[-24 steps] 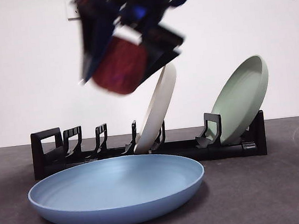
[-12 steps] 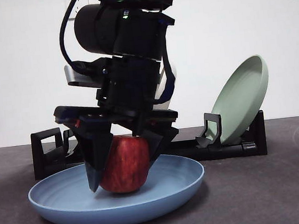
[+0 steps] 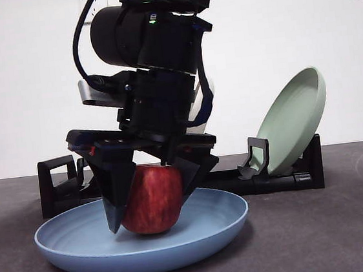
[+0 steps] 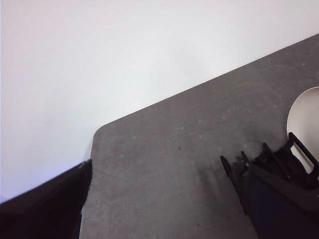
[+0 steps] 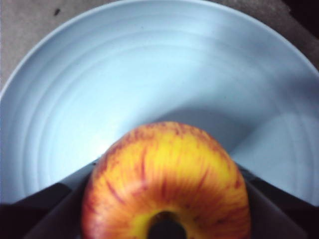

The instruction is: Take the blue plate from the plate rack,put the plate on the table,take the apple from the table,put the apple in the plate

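Observation:
The red apple [image 3: 152,201] rests in the middle of the blue plate [image 3: 83,247], which lies flat on the table [image 3: 321,225] in front of the plate rack [image 3: 59,181]. My right gripper [image 3: 149,214] comes down from above and is opening to let go of the apple, one jaw on each side. The right wrist view shows the apple [image 5: 167,184] from above, yellow around the stem dimple, with the plate [image 5: 124,64] under it. My left gripper [image 4: 164,219] is open and empty, off to the side over the table's corner [image 4: 174,164], near the rack's end [image 4: 259,167].
A cream-white plate [image 4: 304,114] stands in the rack, mostly hidden behind the arm in the front view. A pale green plate [image 3: 293,121] leans in the rack's right end. A white wall is behind.
One second ago the right gripper was high above the plate with the apple. It has come down and the apple now sits on the plate. No visible change in the last half second.

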You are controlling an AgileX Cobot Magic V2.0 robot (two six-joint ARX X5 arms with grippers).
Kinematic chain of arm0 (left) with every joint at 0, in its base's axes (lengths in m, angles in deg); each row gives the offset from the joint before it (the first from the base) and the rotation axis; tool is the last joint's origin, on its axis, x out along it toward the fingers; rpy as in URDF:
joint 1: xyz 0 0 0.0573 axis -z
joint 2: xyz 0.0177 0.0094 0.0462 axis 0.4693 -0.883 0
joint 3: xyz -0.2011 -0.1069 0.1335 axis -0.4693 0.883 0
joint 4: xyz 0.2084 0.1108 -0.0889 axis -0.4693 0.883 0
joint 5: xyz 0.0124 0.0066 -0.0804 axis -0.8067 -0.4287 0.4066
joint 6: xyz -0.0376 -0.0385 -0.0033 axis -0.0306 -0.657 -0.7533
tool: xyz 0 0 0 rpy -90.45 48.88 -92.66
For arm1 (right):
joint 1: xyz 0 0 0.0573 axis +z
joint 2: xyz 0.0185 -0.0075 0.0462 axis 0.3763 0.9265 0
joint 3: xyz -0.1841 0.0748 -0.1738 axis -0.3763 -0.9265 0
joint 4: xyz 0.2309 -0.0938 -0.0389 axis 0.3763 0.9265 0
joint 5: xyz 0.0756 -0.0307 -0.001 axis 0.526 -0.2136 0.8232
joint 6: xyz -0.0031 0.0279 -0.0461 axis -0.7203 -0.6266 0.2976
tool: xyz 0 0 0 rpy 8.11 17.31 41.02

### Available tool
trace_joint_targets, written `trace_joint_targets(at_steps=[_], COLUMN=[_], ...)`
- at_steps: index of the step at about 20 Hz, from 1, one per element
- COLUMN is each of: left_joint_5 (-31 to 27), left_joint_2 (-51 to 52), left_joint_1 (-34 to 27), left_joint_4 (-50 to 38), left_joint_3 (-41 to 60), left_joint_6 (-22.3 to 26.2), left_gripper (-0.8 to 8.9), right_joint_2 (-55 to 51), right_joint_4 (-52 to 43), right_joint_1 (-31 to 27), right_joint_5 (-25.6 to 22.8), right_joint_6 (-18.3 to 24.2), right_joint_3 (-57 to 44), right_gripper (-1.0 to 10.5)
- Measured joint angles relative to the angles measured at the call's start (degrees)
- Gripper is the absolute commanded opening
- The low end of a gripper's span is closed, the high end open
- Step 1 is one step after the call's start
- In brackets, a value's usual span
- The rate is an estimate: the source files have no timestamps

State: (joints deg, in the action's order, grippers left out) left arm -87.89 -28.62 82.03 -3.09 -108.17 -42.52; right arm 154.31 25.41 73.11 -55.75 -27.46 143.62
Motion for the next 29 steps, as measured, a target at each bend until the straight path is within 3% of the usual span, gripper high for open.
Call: trace_joint_targets(at_steps=[4,10,18,22,25,26,29], left_joint_5=[2.62,6.78,22.71,28.11,30.56,31.56,32.89], left_joint_2=[0.0,0.0,-2.71,-7.54,-11.32,-12.09,-13.4], left_joint_1=[0.0,0.0,0.0,0.0,0.0,0.0,0.0], left_joint_4=[0.0,0.0,-0.04,-2.64,-3.78,-4.42,-6.97], left_joint_3=[0.0,0.0,0.0,0.0,0.02,0.02,0.02], left_joint_6=[-0.92,-2.56,-3.93,-0.72,1.4,2.25,4.72], left_gripper=[4.71,4.71,4.7,4.42,0.75,-0.15,-0.08], right_joint_2=[0.0,-2.58,-28.09,-41.48,-48.41,-50.16,-52.94], right_joint_4=[2.32,3.23,9.66,11.26,12.94,13.44,14.29], right_joint_1=[-0.02,-0.2,-2.71,-5.09,-6.88,-7.48,-8.35], right_joint_5=[0.35,0.15,0.15,0.15,0.13,0.11,-0.26], right_joint_6=[0.02,0.02,0.26,0.26,1.36,2.03,4.11], right_joint_3=[0.0,0.0,0.07,0.13,0.22,0.22,0.22], right_gripper=[6.0,6.0,5.9,2.8,0.3,-0.2,-0.1])
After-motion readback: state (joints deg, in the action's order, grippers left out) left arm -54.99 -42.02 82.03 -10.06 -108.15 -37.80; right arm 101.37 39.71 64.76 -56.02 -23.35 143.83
